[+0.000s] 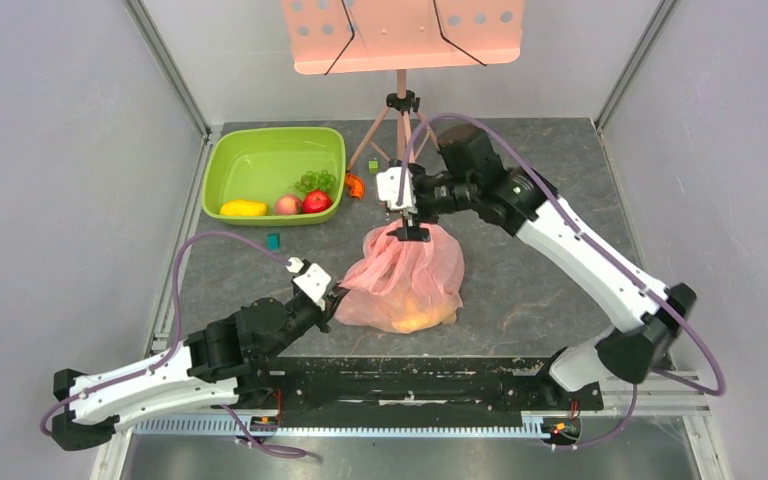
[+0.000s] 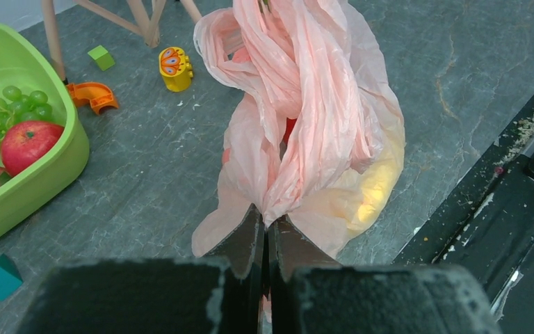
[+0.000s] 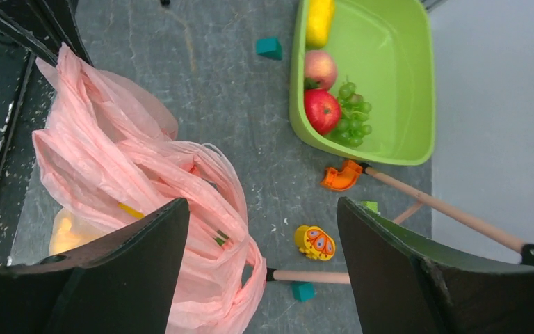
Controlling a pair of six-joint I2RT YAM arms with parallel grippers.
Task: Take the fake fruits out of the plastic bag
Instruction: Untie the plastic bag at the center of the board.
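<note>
The pink plastic bag (image 1: 405, 280) stands bunched in the table's middle. A yellow fruit (image 1: 415, 318) glows through its lower side, also in the left wrist view (image 2: 375, 188), and a red patch (image 2: 289, 129) shows between the folds. My left gripper (image 2: 268, 219) is shut on the bag's near left edge (image 1: 338, 297). My right gripper (image 3: 261, 202) is wide open over the bag's gathered top (image 1: 408, 232); the bag (image 3: 146, 174) lies against one finger. A yellow mango (image 1: 243, 208), a peach (image 1: 287, 204), a red apple (image 1: 316, 201) and green grapes (image 1: 317, 181) lie in the basin.
The lime-green basin (image 1: 222, 160) stands at the back left. A pink music stand's tripod (image 1: 401, 105) is behind the bag. Near it lie an orange piece (image 1: 356, 185), a green cube (image 1: 373, 166) and a yellow butterfly block (image 3: 314, 242). A teal cube (image 1: 273, 240) lies before the basin.
</note>
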